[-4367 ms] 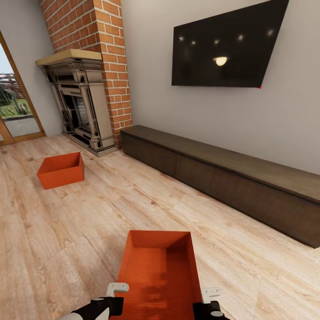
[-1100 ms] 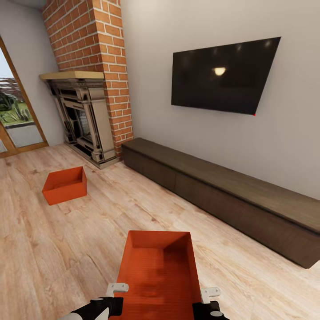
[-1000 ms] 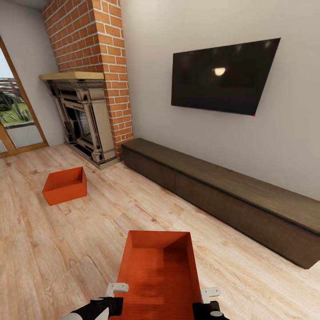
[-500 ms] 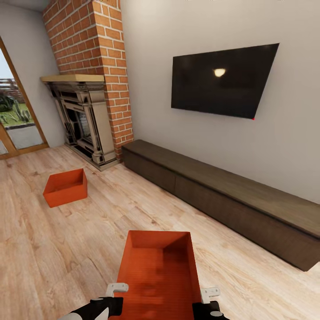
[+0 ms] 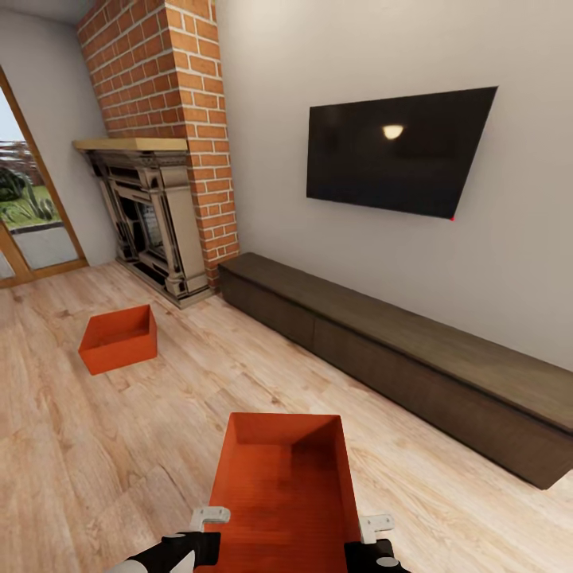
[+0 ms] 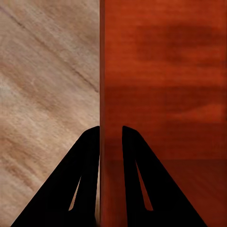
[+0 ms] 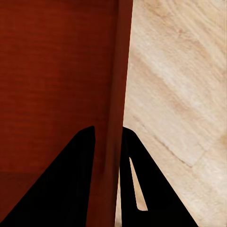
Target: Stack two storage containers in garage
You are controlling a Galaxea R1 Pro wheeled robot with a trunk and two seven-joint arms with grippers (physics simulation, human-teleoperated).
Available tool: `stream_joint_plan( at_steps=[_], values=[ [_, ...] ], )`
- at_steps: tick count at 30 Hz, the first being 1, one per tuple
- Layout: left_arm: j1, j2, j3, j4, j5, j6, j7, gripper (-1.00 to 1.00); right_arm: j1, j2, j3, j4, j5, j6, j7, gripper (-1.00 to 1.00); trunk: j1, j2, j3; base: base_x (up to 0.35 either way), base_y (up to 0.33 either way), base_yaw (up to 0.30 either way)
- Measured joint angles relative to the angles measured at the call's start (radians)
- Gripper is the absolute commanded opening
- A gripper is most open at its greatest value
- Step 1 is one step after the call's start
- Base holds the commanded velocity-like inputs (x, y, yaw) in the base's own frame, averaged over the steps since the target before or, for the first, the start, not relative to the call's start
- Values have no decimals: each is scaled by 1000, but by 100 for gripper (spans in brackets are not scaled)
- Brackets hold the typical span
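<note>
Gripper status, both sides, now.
Left gripper: shut on the left wall of the near storage container.
Right gripper: shut on that container's right wall.

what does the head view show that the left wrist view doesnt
Head view alone: the second container near the fireplace, the TV, the long cabinet and the right gripper. Left wrist view alone: the left gripper with its fingers straddling the held container's wall. Both share that container and the wood floor.
</note>
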Motion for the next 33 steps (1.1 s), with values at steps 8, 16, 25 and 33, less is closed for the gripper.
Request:
stream_joint_plan(
  at_steps=[8,16,25,33],
  values=[
    [0,-1,-1,-1,0,0,0,-100,0,0,0,1,-2,-2,1,-100,-31,56,27,0,0,0],
    [0,-1,-1,-1,0,0,1,-100,0,0,0,1,-1,-3,1,-100,-61,112,64,0,0,0],
    [0,-1,-1,-1,0,0,1,-100,0,0,0,1,-1,-3,1,-100,-96,175,106,0,0,0],
    [0,-1,-1,-1,0,0,1,-100,0,0,0,1,-2,-3,1,-100,-127,231,144,0,0,0]
  ],
)
